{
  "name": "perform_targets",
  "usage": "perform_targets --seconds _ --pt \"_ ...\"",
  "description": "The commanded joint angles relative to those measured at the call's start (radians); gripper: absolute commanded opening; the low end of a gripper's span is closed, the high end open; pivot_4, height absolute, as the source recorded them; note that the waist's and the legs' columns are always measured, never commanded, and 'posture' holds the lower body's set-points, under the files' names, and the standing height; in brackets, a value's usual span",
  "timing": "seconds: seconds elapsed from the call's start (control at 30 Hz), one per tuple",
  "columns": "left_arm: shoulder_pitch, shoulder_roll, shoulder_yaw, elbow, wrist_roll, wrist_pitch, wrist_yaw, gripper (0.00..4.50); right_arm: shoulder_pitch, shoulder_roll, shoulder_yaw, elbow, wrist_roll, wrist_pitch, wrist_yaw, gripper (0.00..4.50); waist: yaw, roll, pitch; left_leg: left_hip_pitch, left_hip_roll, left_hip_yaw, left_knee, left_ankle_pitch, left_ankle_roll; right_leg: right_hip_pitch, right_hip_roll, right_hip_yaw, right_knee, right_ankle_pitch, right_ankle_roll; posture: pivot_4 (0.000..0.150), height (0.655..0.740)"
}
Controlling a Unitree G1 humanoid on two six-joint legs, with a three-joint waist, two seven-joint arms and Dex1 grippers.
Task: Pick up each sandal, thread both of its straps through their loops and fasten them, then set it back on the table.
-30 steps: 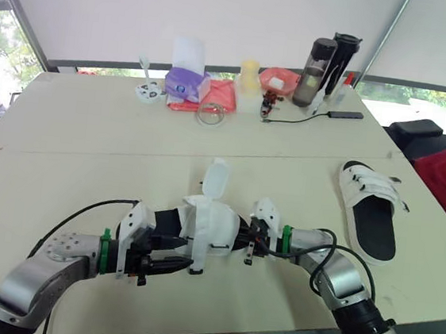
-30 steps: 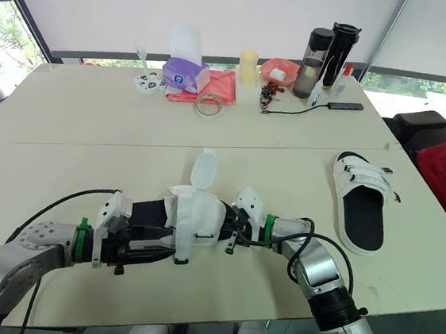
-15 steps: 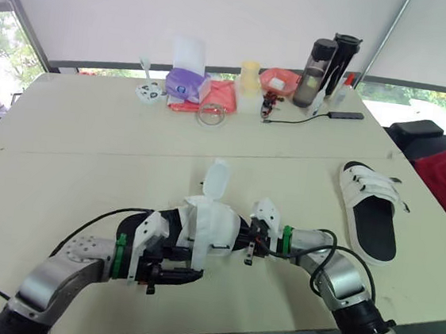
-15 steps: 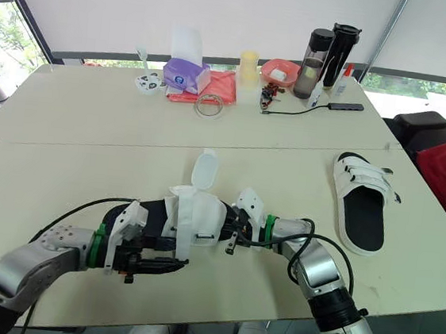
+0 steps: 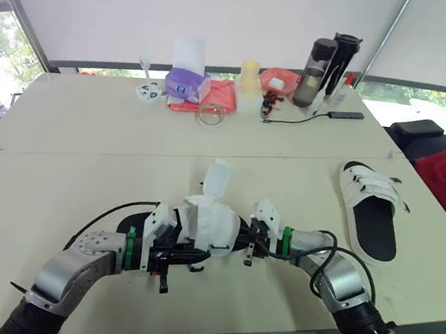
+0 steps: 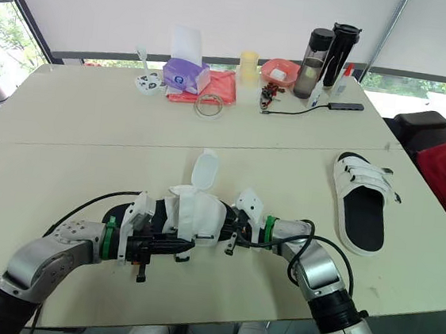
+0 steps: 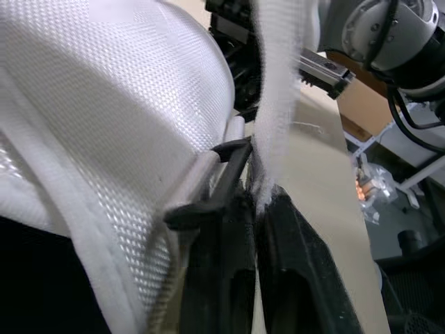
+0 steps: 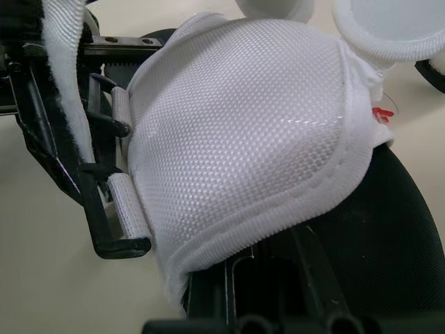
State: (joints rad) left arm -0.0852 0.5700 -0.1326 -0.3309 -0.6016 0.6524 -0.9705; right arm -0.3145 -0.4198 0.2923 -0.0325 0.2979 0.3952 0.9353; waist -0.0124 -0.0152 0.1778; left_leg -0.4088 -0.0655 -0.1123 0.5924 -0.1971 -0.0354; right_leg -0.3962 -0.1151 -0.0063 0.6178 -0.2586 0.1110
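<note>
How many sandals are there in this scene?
2. One sandal is front and centre, with a strap sticking up. The other lies flat near the right edge of the table. None seems hidden.

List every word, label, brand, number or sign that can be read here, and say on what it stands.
No text can be read.
Purple pack: print too small to read.
Grey bottle, black bottle: any label too small to read.
Held sandal, free sandal: no text visible.
</note>
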Motion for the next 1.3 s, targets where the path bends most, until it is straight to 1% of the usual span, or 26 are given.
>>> perform_targets --seconds 0.03,0.1,0.17,0.27,0.33,0.43,0.5,0.53,0.6,0.7,0.8,1.2,1.3 --pt "0.003 0.020 0.041 -0.061 -0.065 0.051 -0.001 0.03 0.034 -0.013 0.029 0.062 -0.055 0.043 -0.030 0.00 0.000 0.000 0.000 0.000 0.000 0.000 0.000 0.000 0.000 0.000 0.000 0.000 0.000 0.000 0.000 0.150 0.7400" --pt "0.003 0.039 0.064 -0.080 -0.114 0.093 -0.007 0.03 0.031 -0.013 0.030 0.066 -0.055 0.042 -0.030 0.00 0.000 0.000 0.000 0.000 0.000 0.000 0.000 0.000 0.000 0.000 0.000 0.000 0.000 0.000 0.000 0.150 0.7400" --pt "-0.006 0.070 0.117 -0.103 -0.216 0.177 -0.018 0.03 0.028 -0.013 0.031 0.072 -0.056 0.040 -0.031 0.00 -0.001 0.000 0.000 0.000 0.000 0.000 0.000 -0.001 -0.001 0.000 0.000 0.000 0.000 0.000 0.000 0.150 0.7400" --pt "-0.052 0.119 0.219 -0.112 -0.403 0.300 -0.019 0.03 0.027 -0.014 0.032 0.077 -0.056 0.040 -0.031 0.00 -0.001 0.000 0.000 0.000 0.001 0.000 0.000 -0.001 -0.001 0.000 0.001 0.000 0.000 0.000 0.000 0.150 0.7400" --pt "-0.113 0.108 0.271 -0.074 -0.492 0.346 0.026 0.03 0.025 -0.011 0.034 0.083 -0.058 0.037 -0.031 0.00 0.000 0.000 0.000 0.000 0.001 -0.001 0.000 -0.001 -0.001 -0.001 0.001 0.000 0.000 0.000 0.000 0.150 0.7400" --pt "-0.192 0.061 0.296 -0.010 -0.540 0.372 0.099 0.03 0.021 -0.003 0.038 0.092 -0.061 0.034 -0.034 0.00 0.000 -0.001 -0.001 0.002 0.001 -0.001 0.001 -0.001 -0.002 0.000 0.002 0.000 0.000 -0.002 0.003 0.150 0.7400" --pt "-0.234 0.035 0.291 0.032 -0.540 0.378 0.123 0.03 0.017 0.002 0.041 0.096 -0.062 0.033 -0.036 0.00 -0.004 -0.001 -0.001 0.002 0.001 -0.001 0.001 0.000 0.000 0.003 0.002 0.000 0.000 -0.002 0.004 0.150 0.7400" --pt "-0.248 0.028 0.286 0.047 -0.534 0.380 0.130 0.03 0.016 0.003 0.041 0.097 -0.063 0.033 -0.037 0.00 -0.006 -0.001 -0.001 0.002 0.001 0.000 0.001 0.000 0.000 0.002 0.003 0.000 0.001 0.000 0.000 0.150 0.7400" --pt "-0.262 0.030 0.258 0.075 -0.512 0.385 0.110 0.03 0.016 0.004 0.043 0.098 -0.063 0.031 -0.038 0.00 -0.005 -0.001 -0.001 0.002 0.001 0.000 0.001 0.001 0.001 0.002 0.004 0.000 0.002 0.000 0.000 0.150 0.7400" --pt "-0.274 0.033 0.181 0.157 -0.400 0.328 0.047 0.03 0.017 0.002 0.045 0.097 -0.064 0.030 -0.038 0.00 -0.003 -0.001 -0.002 0.002 0.002 0.000 0.001 0.001 0.001 0.002 0.006 0.000 0.002 0.000 0.000 0.150 0.7400" --pt "-0.292 0.039 0.158 0.200 -0.367 0.313 -0.002 0.03 0.022 -0.002 0.042 0.091 -0.065 0.030 -0.043 0.00 -0.002 -0.001 -0.002 0.002 0.003 0.000 0.001 0.000 0.001 0.001 0.007 0.000 0.002 0.001 -0.001 0.150 0.7400" --pt "-0.286 0.058 0.126 0.228 -0.268 0.271 -0.108 0.03 0.041 -0.003 0.041 0.075 -0.064 0.032 -0.054 0.00 -0.002 -0.001 -0.002 0.001 0.004 0.000 0.001 -0.001 -0.001 0.001 0.005 0.000 0.001 0.001 -0.001 0.150 0.7400" --pt "-0.288 0.077 0.096 0.225 -0.244 0.260 -0.163 0.03 0.038 -0.002 0.040 0.076 -0.062 0.035 -0.056 0.00 -0.002 -0.001 -0.002 0.001 0.004 0.000 0.001 -0.001 -0.001 0.001 0.005 0.000 0.001 0.001 -0.001 0.150 0.7400"
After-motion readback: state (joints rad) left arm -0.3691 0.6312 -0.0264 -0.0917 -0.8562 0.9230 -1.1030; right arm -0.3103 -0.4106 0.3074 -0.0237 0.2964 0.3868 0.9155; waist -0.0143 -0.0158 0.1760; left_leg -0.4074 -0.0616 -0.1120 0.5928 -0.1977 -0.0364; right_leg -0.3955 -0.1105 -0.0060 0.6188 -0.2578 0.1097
